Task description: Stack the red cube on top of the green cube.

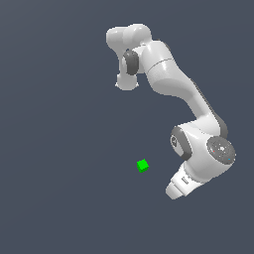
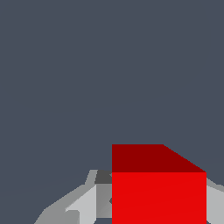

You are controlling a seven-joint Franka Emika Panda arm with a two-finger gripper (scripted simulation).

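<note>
One red cube point(image 2: 158, 192) is seen close up between the grey fingers point(image 2: 83, 205) in the wrist view | gripper point(image 1: 173, 191) closed on it | green cube point(image 1: 143, 165) lies apart, toward the exterior view's left.

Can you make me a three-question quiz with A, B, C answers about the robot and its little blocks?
1. Where is the green cube in the exterior view?
A. To the left of the arm's lower end
B. On top of the arm
C. Inside the gripper

2. What colour is the block that fills the wrist view?
A. Blue
B. Yellow
C. Red

3. Is the red cube stacked on the green one?
A. Yes
B. Not yet
C. It is underneath it

Answers: 1 A, it sits alone, left of the white arm. 2 C, it is bright red. 3 B, the green cube's top is bare.
</note>
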